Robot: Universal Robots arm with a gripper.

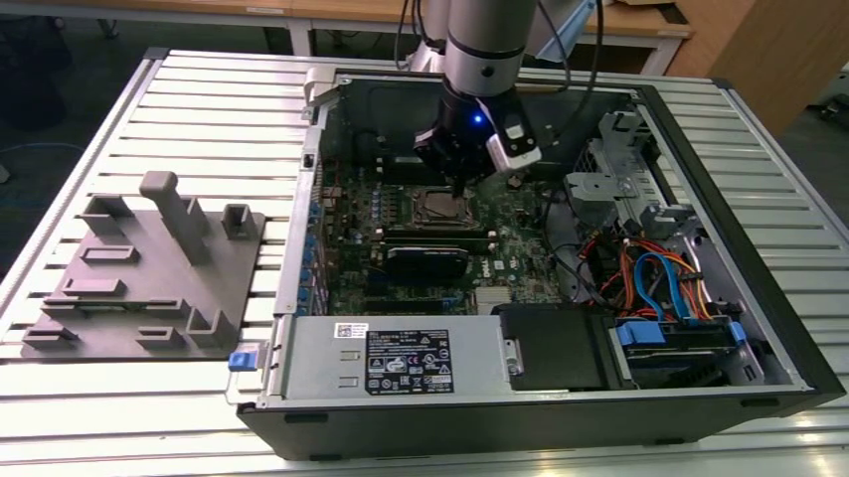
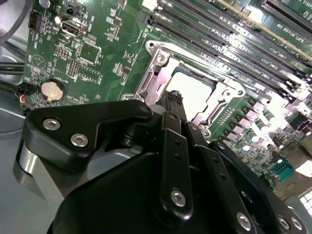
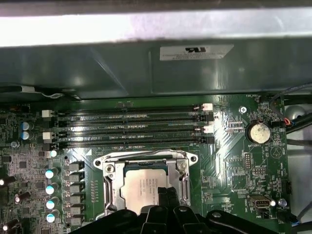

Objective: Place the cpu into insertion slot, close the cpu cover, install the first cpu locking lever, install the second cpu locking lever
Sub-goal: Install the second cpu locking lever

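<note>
The cpu [image 3: 139, 185] [image 2: 195, 92], a silver-grey square, lies in the insertion slot [image 1: 438, 206] on the green board inside the open computer case. The cpu cover [image 3: 146, 161] [image 2: 158, 63], a silver frame with a square window, lies flat around it. My gripper [image 1: 458, 184] hangs straight over the socket. In both wrist views its black fingers [image 3: 164, 194] [image 2: 173, 105] sit pressed together, tips over the near edge of the cpu, with nothing between them. I cannot tell whether the tips touch the chip.
Long black memory slots [image 3: 131, 126] run just beyond the socket, and a coin battery [image 3: 257, 131] sits to one side. A black card [image 1: 427, 260], the power supply [image 1: 398, 358] and coloured cables [image 1: 650, 278] fill the case. A grey fixture plate [image 1: 146, 268] lies at the exterior view's left.
</note>
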